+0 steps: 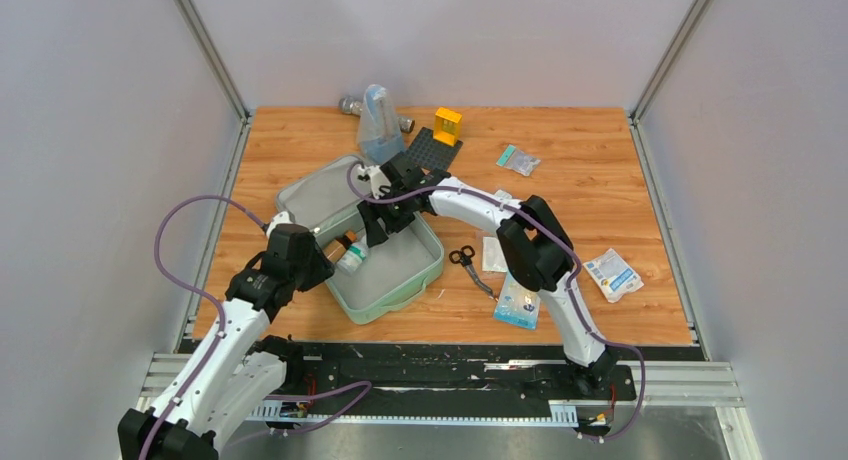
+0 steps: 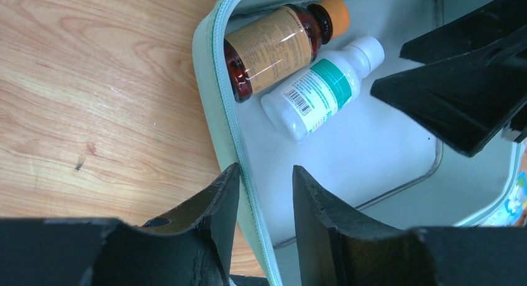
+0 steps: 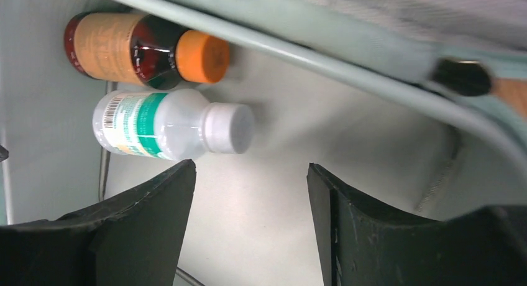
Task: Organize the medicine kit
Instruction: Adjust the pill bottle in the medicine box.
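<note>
The mint-green medicine kit lies open: its tray [image 1: 402,296] is in front and its lid [image 1: 316,192] lies behind to the left. A brown bottle with an orange cap [image 2: 273,46] and a white bottle with a green label [image 2: 320,90] lie side by side in the tray's left corner; both show in the right wrist view [image 3: 118,46] [image 3: 161,124]. My left gripper [image 2: 266,169] is open and straddles the tray's left rim [image 2: 214,81], outer finger against it. My right gripper [image 3: 252,168] is open and empty over the tray floor, beside the white bottle.
To the right of the tray lie black scissors [image 1: 463,257], a white sachet [image 1: 494,252], a blue-white packet [image 1: 517,302] and a white packet [image 1: 612,274]. At the back are a translucent pouch [image 1: 379,120], a dark studded baseplate [image 1: 433,148] with a yellow block [image 1: 447,125], and a small green packet [image 1: 518,160].
</note>
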Controlling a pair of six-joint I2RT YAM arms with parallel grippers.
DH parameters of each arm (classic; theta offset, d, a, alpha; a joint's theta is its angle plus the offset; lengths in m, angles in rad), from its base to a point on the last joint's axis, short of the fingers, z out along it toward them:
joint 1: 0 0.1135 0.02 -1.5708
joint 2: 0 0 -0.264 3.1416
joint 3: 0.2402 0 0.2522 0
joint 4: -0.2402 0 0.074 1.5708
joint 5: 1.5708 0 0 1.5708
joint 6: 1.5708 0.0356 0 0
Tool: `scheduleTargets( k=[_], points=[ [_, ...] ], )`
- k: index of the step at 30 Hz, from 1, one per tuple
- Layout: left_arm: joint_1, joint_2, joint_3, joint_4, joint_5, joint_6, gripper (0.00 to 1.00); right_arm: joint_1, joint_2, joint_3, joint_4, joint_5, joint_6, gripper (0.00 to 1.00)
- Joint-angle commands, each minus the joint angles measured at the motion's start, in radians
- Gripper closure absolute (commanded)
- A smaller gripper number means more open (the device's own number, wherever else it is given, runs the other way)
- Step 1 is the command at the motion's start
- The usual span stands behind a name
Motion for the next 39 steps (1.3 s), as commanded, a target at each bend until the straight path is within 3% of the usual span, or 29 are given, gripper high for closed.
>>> scheduleTargets(
  k=[1, 6, 12, 27, 39],
  points=[
    [0.000, -0.012, 0.001, 0.028, -0.008, 0.008, 0.55, -0.005, -0.028, 0.057, 0.050, -0.054, -0.022, 0.30],
    [0.001, -0.009, 0.008, 0.027, -0.003, 0.016, 0.55, -0.005, 0.017, 0.092, 0.055, -0.124, -0.058, 0.23],
    [0.001, -0.012, -0.002, 0.046, 0.010, 0.015, 0.55, -0.002, 0.031, 0.103, 0.060, -0.139, -0.070, 0.21],
    [0.001, -0.013, -0.005, 0.064, 0.031, 0.015, 0.55, 0.042, -0.022, -0.033, 0.140, -0.085, 0.055, 0.39],
    [0.001, -0.011, -0.007, 0.065, 0.035, 0.013, 0.55, 0.061, -0.055, -0.089, 0.170, -0.040, 0.140, 0.45]
  ],
)
